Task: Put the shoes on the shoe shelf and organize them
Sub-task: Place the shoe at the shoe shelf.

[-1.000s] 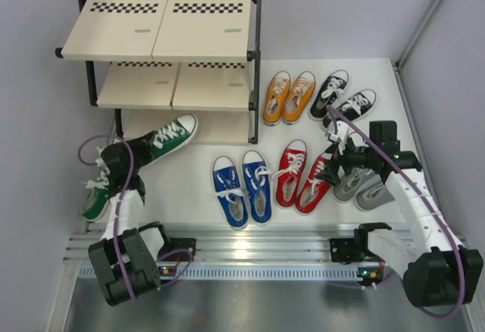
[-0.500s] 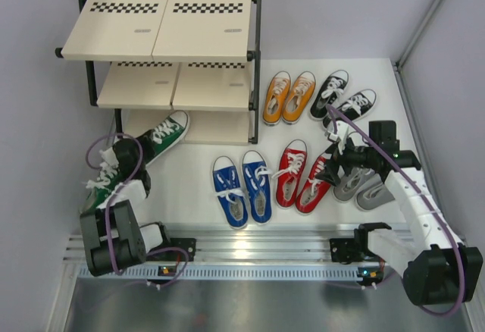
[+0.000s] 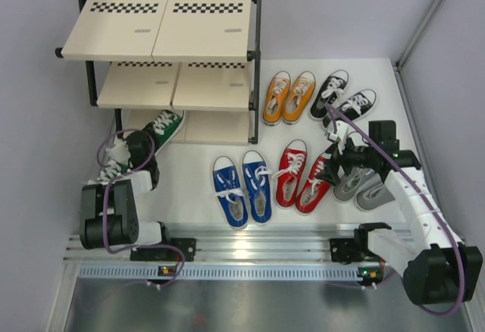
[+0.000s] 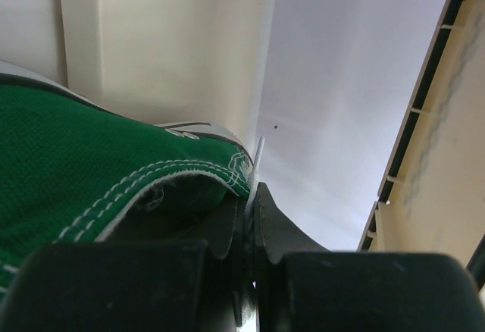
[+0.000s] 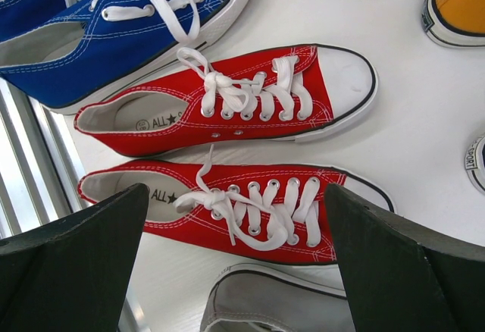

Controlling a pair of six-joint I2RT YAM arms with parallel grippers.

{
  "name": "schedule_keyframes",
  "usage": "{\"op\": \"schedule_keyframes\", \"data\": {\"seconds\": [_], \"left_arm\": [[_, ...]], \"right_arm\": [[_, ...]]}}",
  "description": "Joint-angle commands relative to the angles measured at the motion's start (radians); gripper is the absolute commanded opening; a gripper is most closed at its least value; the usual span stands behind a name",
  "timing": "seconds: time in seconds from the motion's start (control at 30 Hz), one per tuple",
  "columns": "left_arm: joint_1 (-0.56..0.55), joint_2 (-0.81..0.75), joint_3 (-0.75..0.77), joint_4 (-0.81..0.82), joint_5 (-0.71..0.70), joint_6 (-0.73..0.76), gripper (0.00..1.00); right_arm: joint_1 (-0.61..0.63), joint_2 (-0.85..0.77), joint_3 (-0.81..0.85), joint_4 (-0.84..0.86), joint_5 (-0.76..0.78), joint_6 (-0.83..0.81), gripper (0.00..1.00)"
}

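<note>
**Step in hand:** shelving one green canvas lace-up sneaker (image 3: 162, 127).

**Left gripper** (image 4: 250, 199): clenched on the sneaker's heel collar. The toe lies at the lowest board of the black-framed, beige-boarded shoe shelf (image 3: 167, 25), left of centre in the overhead view.

**Right gripper** (image 5: 235, 195): released, hanging above the red canvas sneaker pair (image 3: 299, 174) at lower right.

**Judgement:** the next move calls for letting go of the shoe.

Top cam: we look down over the whole table (image 3: 193, 184) from its near edge. Left wrist cam: v. close against the green shoe (image 4: 91, 165). Right wrist cam: down onto the red pair (image 5: 250, 112), shared w/ top.
</note>
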State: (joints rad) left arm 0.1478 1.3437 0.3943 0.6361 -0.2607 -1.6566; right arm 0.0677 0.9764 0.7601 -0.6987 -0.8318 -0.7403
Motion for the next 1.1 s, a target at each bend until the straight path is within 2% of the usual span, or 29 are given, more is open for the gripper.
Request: {"op": "schedule_keyframes", "data": {"seconds": [0.0,0.07,0.13,0.23,0.37,0.47,0.73,0.93,1.07], "left_arm": [[-0.013,0.037,0.064,0.25,-0.054,-0.077,0.0],[-0.014,0.067,0.075,0.283,0.0,-0.075,0.01],[-0.014,0.116,0.087,0.309,0.055,-0.069,0.22],[-0.013,0.147,0.09,0.326,0.15,-0.052,0.37],[-0.014,0.08,0.081,0.251,0.195,0.023,0.46],[-0.008,-0.012,0.087,0.123,0.195,0.102,0.55],[0.022,-0.201,0.158,-0.286,0.198,0.332,0.67],[0.05,-0.222,0.193,-0.409,0.251,0.445,0.73],[0.087,-0.135,0.209,-0.429,0.426,0.472,0.73]], "right_arm": [[-0.009,0.004,0.033,0.018,-0.016,-0.018,1.0],[-0.011,0.004,0.033,0.018,-0.016,-0.016,1.0],[-0.011,-0.001,0.031,0.016,-0.016,-0.016,0.99],[-0.011,-0.008,0.031,0.016,-0.015,-0.014,0.99],[-0.011,-0.019,0.03,0.016,-0.016,-0.013,1.0],[-0.011,-0.022,0.031,0.016,-0.018,-0.014,0.99],[-0.012,-0.036,0.033,0.01,-0.024,-0.018,0.99],[-0.011,-0.045,0.033,0.01,-0.027,-0.018,1.0],[-0.011,-0.05,0.033,0.01,-0.026,-0.019,0.99]]}}
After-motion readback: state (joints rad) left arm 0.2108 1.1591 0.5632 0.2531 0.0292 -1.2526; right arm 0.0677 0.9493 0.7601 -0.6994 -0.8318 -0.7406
